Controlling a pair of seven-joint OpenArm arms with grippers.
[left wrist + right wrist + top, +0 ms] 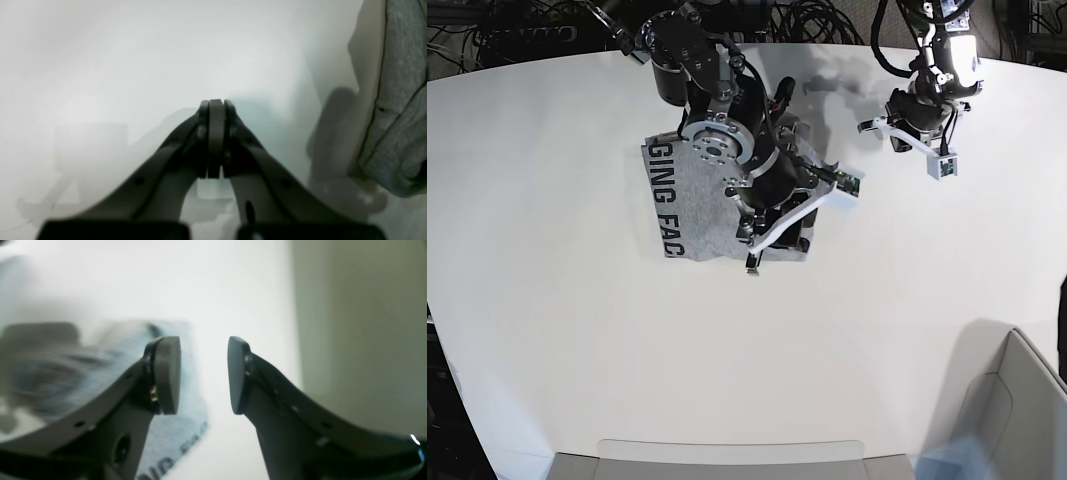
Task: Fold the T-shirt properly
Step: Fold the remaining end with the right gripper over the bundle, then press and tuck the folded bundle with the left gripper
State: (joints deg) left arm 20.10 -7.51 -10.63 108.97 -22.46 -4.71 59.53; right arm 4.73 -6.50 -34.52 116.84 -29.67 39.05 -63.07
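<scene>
1. Right gripper (204, 373) fills the right wrist view: jaws part open, nothing between them.
2. Left gripper (216, 138): jaws pressed together, empty, over bare white table (547, 300).
3. Count: 2 arms, 1 garment.
4. T-shirt (677, 205), grey, black block lettering up, lies folded compact at upper centre of table, partly under the right arm.
5. Lettering cut off; only "GING FAC" readable in base view.
6. Shirt blurred in right wrist view; only an edge seen at far right of left wrist view.
7. Grey bin (1027, 385) at table's corner, cropped; contents can't tell.
</scene>
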